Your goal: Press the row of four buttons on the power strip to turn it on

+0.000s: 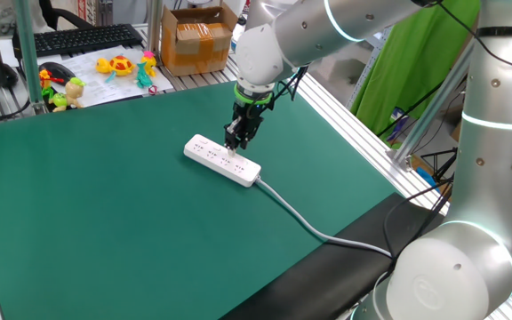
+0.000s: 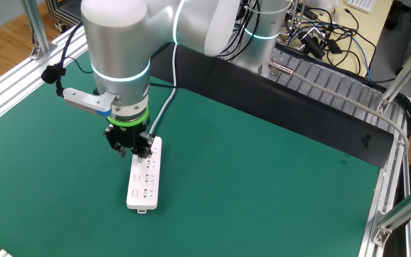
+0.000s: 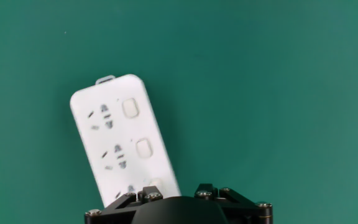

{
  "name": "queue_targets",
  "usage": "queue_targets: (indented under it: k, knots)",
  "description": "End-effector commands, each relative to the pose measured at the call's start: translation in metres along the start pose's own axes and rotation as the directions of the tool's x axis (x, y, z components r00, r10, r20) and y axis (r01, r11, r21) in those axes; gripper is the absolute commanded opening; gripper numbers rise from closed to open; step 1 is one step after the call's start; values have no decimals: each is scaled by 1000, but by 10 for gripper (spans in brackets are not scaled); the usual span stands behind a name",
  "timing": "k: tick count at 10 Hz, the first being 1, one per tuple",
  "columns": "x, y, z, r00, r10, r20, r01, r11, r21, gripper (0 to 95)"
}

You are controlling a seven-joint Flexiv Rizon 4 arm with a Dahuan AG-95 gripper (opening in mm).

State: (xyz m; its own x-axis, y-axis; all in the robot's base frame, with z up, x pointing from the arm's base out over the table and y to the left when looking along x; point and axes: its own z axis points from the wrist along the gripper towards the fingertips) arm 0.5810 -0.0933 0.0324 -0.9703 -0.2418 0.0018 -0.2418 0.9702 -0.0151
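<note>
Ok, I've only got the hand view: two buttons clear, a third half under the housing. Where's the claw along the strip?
Observer: It's over the half of the power strip nearer the cable, with the claw right down at the top face. I can't tell whether it's pressing.
Operator: Which way does the cable run?
Observer: The cable leaves the end that your view doesn't show and runs off the edge of the green mat toward the robot's base.
Operator: Anything else around?
Observer: Toys and a cardboard box sit beyond the mat's far edge, well apart from the strip.
</note>
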Motion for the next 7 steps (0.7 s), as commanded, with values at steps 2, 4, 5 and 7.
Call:
queue_targets:
  k: [2,4,5,7]
  knots:
    - [-1,0,0,1000,0,-1,0,1000,0,380]
    - [-2,-1,2,1000,0,-1,0,1000,0,380]
    - [-3,-1,3,1000,0,-2,0,1000,0,380]
    - [-3,-3,3,1000,0,-3,0,1000,0,380]
